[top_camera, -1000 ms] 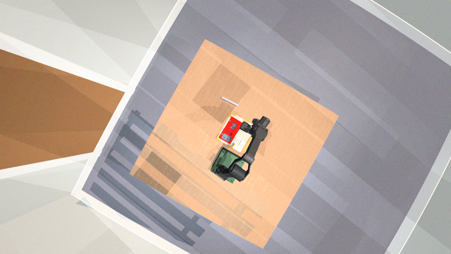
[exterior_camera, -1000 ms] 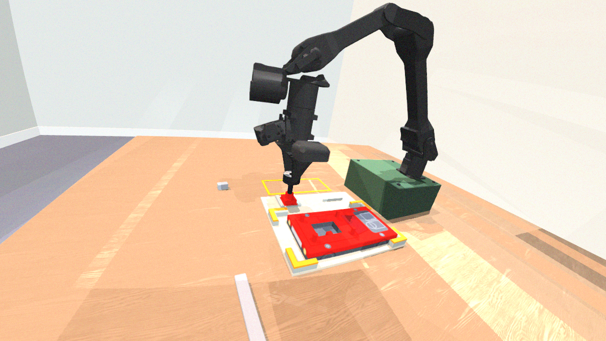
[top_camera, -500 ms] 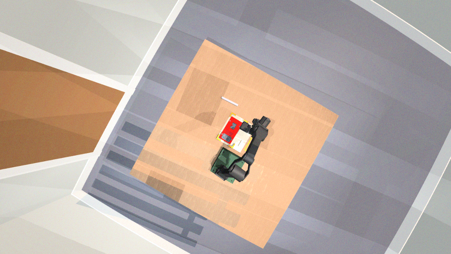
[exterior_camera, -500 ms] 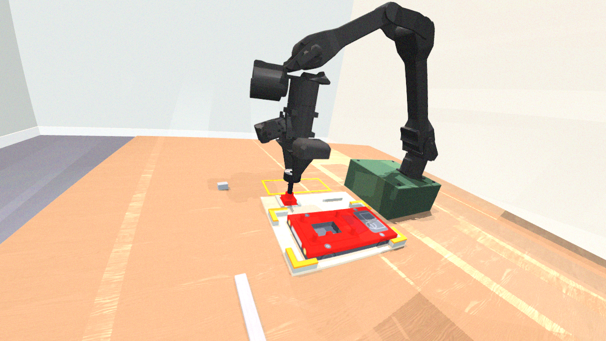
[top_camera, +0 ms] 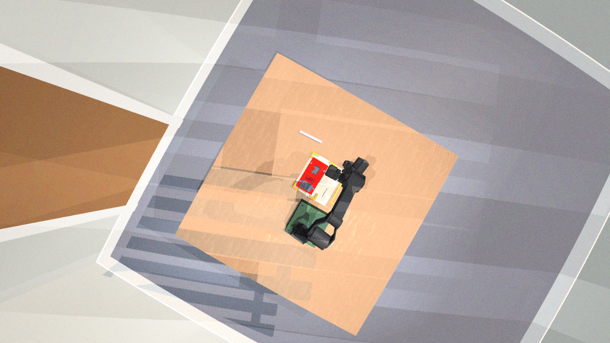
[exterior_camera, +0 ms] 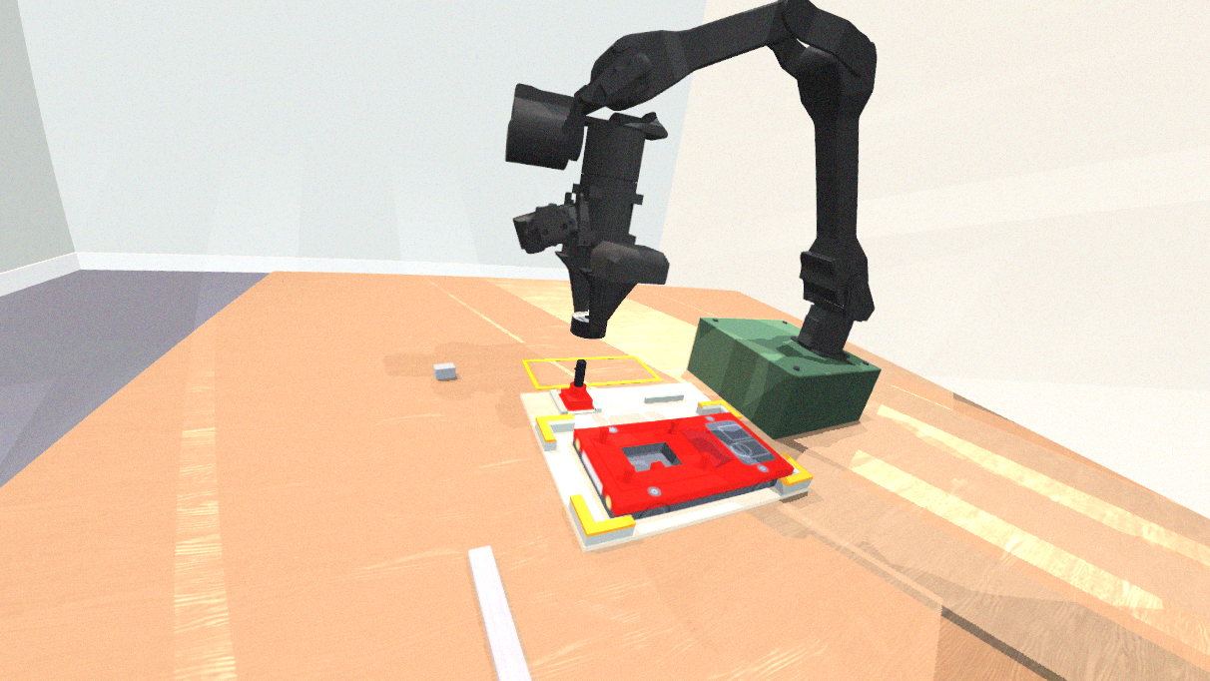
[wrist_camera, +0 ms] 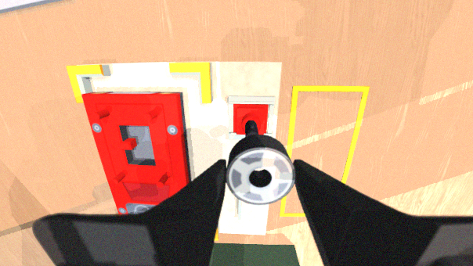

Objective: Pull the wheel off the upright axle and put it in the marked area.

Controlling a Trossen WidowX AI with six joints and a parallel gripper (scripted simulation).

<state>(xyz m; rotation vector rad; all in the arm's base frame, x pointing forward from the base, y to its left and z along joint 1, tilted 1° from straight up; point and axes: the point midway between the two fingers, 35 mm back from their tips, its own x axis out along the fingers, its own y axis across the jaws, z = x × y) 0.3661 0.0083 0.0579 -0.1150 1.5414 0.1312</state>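
The fingers are closed on the wheel (wrist_camera: 261,174), one on each side of its black rim. The wheel hangs in the air above the axle (exterior_camera: 580,372), clear of its tip. The axle stands upright on a red block (exterior_camera: 577,395) on the white board (exterior_camera: 554,461). The yellow-outlined area (exterior_camera: 588,369) lies on the desk (exterior_camera: 296,474) just beyond the axle.
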